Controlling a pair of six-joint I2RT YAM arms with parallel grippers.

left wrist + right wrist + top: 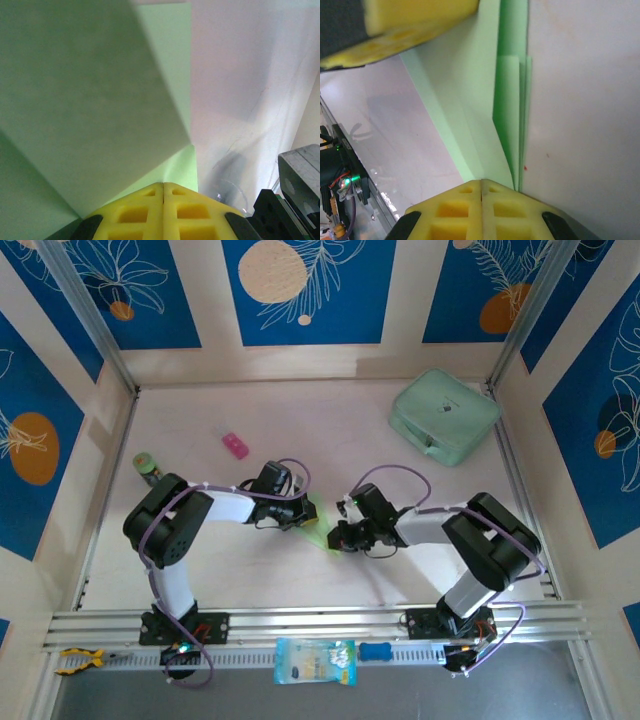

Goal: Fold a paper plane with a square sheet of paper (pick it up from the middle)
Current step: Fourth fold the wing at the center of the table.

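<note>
Showing a mid-fold stage: the square sheet of paper (322,528), already creased into several layers, lies near the middle of the table (300,420) between the two arms; the left gripper (305,515) meets it from one side and the right gripper (340,537) from the other.

In the left wrist view the yellow fingertips are pressed together with no gap, and a pale-green flap (90,100) runs down into their seam; the left gripper (163,190) appears to pinch the paper at that point. In the right wrist view the right gripper (481,186) is likewise closed, with a narrow layered strip of the sheet (470,100) converging on its seam; the other arm's yellow finger (410,30) sits at the top left, close over the same strip.

The step in hand is judged to be setting a long crease. To do it well, one pinch should anchor the layers while the other draws along the fold; the stacked edges, seen slightly fanned in the right wrist view, want aligning before pressure; pulling the two pinches apart risks tearing thin paper.

The mint case (445,415) rests well apart at the far right.
</note>
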